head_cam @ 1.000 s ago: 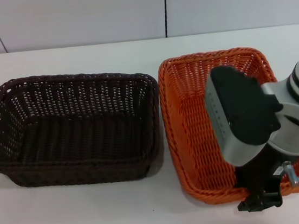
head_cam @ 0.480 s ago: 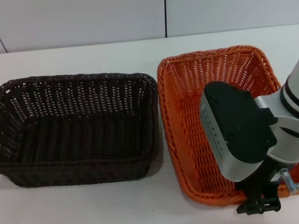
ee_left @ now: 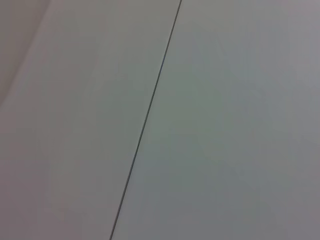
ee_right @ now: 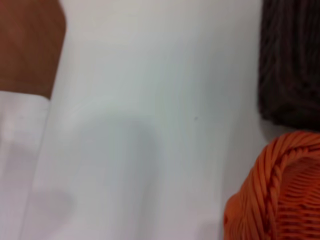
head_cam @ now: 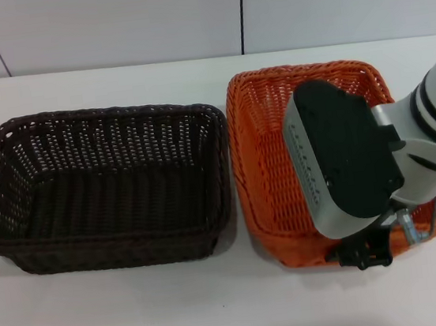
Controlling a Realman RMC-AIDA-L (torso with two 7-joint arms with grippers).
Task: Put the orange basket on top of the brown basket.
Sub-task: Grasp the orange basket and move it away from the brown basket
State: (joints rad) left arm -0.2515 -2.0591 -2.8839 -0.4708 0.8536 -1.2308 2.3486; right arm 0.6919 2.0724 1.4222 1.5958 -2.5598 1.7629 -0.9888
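Note:
The orange basket is on the right of the white table, with its near side tilted up off the surface. My right gripper is shut on the basket's near rim, under the arm's grey and black wrist. The brown basket stands empty on the table just left of the orange one, their sides almost touching. The right wrist view shows a corner of the orange rim and a part of the brown basket above bare table. My left gripper is out of view.
The white table runs to a pale wall at the back. The left wrist view shows only a plain wall panel with a seam. A brown surface lies past the table's edge in the right wrist view.
My right gripper has risen and drawn back a little with the orange basket's near rim in it, so the basket's near side now tilts up. The brown basket has not moved.

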